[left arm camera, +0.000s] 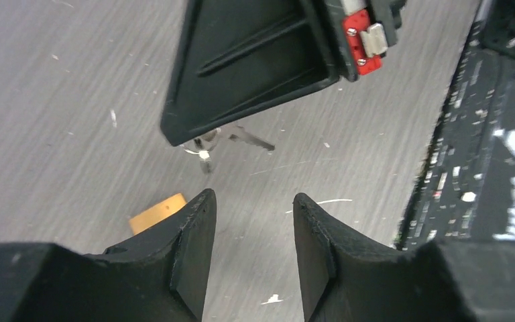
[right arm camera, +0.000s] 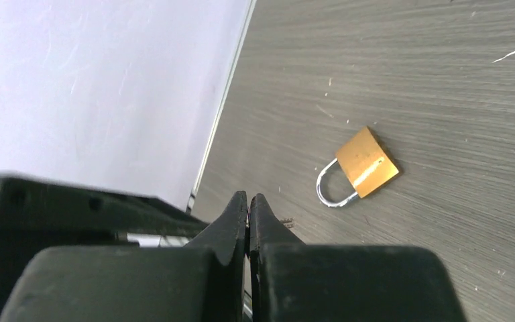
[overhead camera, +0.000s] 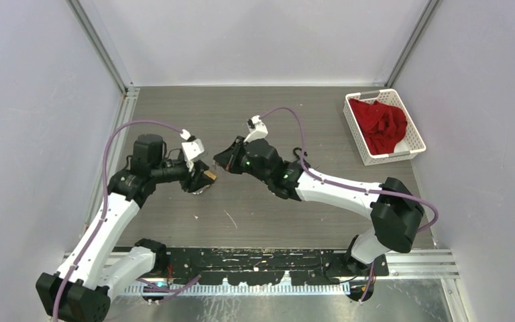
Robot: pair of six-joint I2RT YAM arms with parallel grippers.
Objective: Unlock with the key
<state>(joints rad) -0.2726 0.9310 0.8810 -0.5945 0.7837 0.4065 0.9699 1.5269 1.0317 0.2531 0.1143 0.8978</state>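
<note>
A brass padlock (right arm camera: 361, 166) lies flat on the bench (right arm camera: 442, 67), its long axis diagonal and its shackle pointing down-left in the right wrist view. Your right fingers (right arm camera: 231, 218) are clenched on the key (left arm camera: 248, 139). Your left fingers (left arm camera: 198, 228) are part open, well above the padlock.

Brass-gold padlock (right arm camera: 367, 162), silver shackle (right arm camera: 328, 191); grey streaked tabletop (right arm camera: 442, 67); red cloth (overhead camera: 381, 125), white basket (overhead camera: 394, 155).

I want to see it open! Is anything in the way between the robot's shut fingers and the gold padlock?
Nothing visible is. Only table lies between the right gripper, shut on the key, and the padlock. The open left gripper hangs well above the padlock, not in that gap.
</note>
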